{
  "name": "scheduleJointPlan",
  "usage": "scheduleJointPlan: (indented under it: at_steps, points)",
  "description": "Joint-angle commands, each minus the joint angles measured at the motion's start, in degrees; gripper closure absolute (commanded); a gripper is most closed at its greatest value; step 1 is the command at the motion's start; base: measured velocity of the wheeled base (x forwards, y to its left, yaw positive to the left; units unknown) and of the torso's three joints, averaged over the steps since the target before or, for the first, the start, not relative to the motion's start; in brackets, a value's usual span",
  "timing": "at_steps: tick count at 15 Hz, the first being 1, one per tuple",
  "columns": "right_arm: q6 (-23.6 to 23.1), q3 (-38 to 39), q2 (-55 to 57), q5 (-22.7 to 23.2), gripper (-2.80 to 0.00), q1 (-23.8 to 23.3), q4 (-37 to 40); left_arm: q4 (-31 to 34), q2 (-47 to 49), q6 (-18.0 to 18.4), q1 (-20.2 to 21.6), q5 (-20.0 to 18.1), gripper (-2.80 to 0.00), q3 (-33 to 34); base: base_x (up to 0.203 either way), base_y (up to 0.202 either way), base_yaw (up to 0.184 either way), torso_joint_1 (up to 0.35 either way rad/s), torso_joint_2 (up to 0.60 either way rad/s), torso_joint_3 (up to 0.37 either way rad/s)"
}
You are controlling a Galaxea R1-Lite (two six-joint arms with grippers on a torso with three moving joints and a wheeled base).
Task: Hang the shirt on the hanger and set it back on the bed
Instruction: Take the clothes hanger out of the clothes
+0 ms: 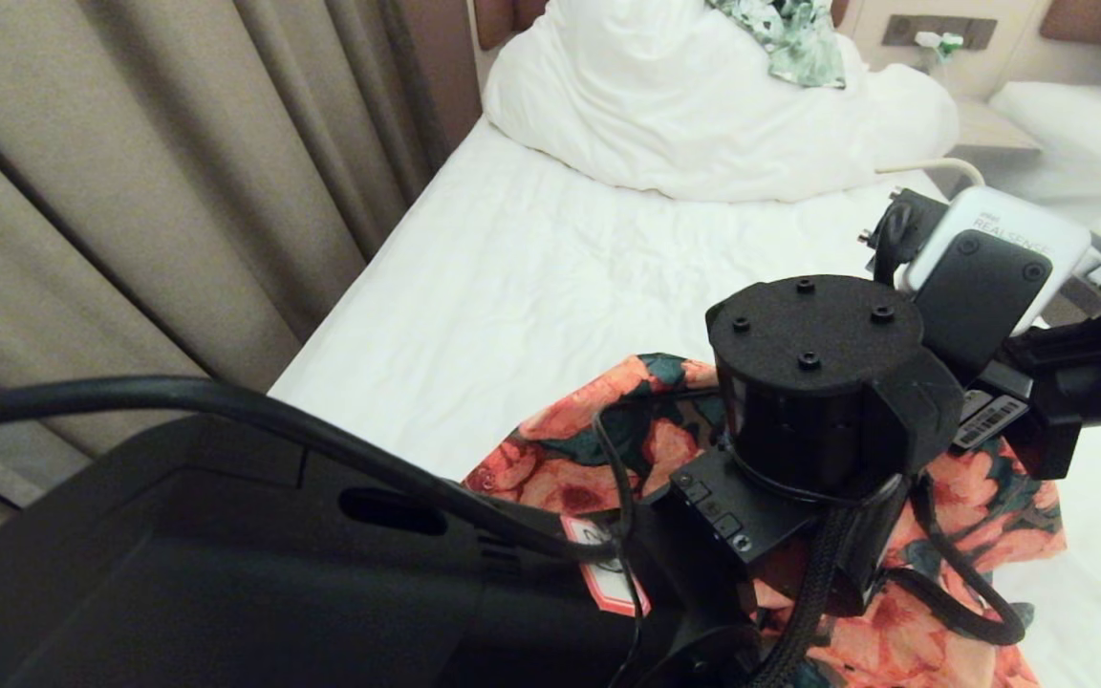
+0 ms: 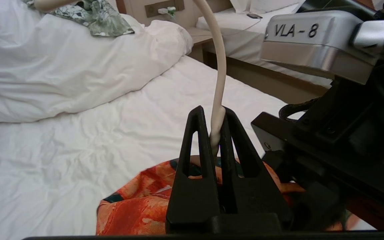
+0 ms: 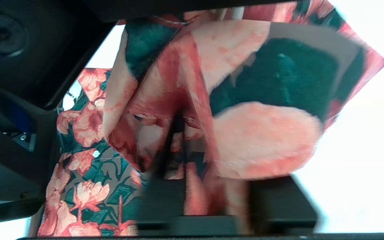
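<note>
The flowered shirt [image 1: 598, 449] hangs bunched above the near end of the bed [image 1: 512, 287], under both wrists. My left gripper [image 2: 213, 115] is shut on the cream hanger [image 2: 219, 66], clamping its stem just below the hook, which rises and curves away overhead. Orange shirt fabric [image 2: 135, 203] spreads under that gripper. My right arm [image 1: 990, 277] reaches in from the right, close beside the left wrist. In the right wrist view the shirt [image 3: 262, 140] drapes over my right gripper [image 3: 198, 140] and hides most of it. The hanger's shoulders are hidden by cloth.
A bunched white duvet [image 1: 684, 105] lies at the bed's far end with a green leaf-print garment [image 1: 794, 38] on top. Beige curtains [image 1: 130, 191] hang along the left. A nightstand [image 1: 990, 129] and a second bed [image 1: 1076, 115] are at the far right.
</note>
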Motion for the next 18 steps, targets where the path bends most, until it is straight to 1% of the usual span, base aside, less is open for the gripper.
scheduleJointPlan:
  at_steps: [1,5,6,9,13,16,18]
  points:
    - [0.54,-0.27,0.0,0.34,-2.8,0.04,0.12,-0.25,-0.26,0.15,-0.08,0.03,0.0,0.16,0.0,0.0,0.0,0.0,0.0,0.0]
    - [3.73,-0.78,-0.71,0.25,-2.8,0.04,0.07,-1.13,-0.85,0.23,-0.08,0.21,0.0,0.66,0.0,0.0,0.0,0.0,0.0,0.0]
    - [5.41,-1.0,-0.85,0.25,-2.8,0.04,0.07,-1.38,-1.04,0.15,-0.08,0.38,0.0,0.68,0.0,0.0,0.0,0.0,0.0,0.0]
    - [9.2,-1.19,-1.74,0.16,-2.8,-0.42,0.04,-3.18,-2.62,0.15,-0.14,2.24,0.0,0.8,0.0,0.0,0.0,0.0,0.0,0.0]
    - [12.97,-1.71,-3.83,0.16,-2.8,-2.23,0.07,-3.42,-5.64,-0.03,-0.43,5.28,0.0,2.39,0.0,0.0,0.0,0.0,0.0,0.0]
    - [15.56,-3.02,-4.58,0.44,-2.8,-2.68,-0.11,-3.5,-7.65,-1.02,-1.59,5.83,0.0,5.35,0.0,0.0,0.0,0.0,0.0,0.0]
    - [15.76,-3.39,-4.73,0.51,-2.8,-1.3,-0.25,-3.33,-7.75,-1.61,-2.98,5.83,0.0,5.78,0.0,0.0,0.0,0.0,0.0,0.0]
